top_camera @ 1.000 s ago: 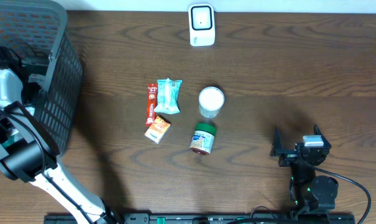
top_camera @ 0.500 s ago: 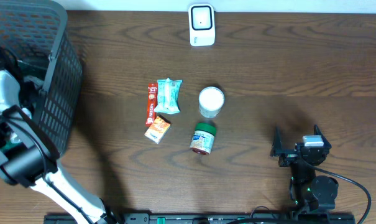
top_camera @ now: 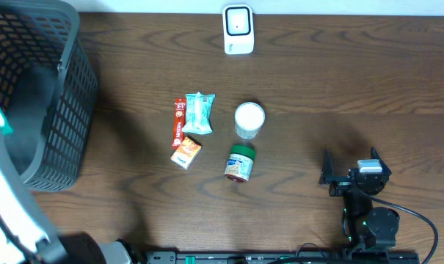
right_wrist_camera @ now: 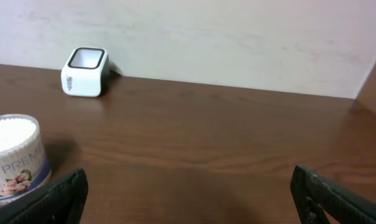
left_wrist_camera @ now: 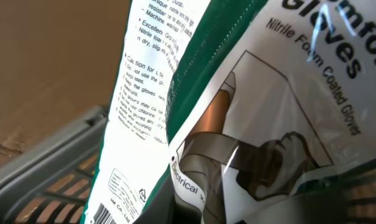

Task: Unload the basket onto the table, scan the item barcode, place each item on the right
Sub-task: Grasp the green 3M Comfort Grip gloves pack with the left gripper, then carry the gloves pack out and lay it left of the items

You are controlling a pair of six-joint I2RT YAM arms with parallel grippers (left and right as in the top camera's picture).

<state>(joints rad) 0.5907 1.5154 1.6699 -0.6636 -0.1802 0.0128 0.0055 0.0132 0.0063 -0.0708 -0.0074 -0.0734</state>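
Wooden table [top_camera: 317, 88], basket [top_camera: 67, 110], left pincer [left_wrist_camera: 194, 208] gripping glove packet [left_wrist_camera: 268, 112], right pincer [right_wrist_camera: 188, 190] wide, empty

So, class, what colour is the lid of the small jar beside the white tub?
The jar lid is green, seen best in the overhead view.

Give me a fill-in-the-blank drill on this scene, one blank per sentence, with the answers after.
1. At the left edge of the overhead view stands a dark mesh ____.
2. The jar with the printed label has a ____ lid.
3. The white-and-green packet filling the left wrist view reads "Nitrile Foam Coated ____".
4. The right claw rests with its jaws ____.

Missing words: basket; green; Gloves; open.
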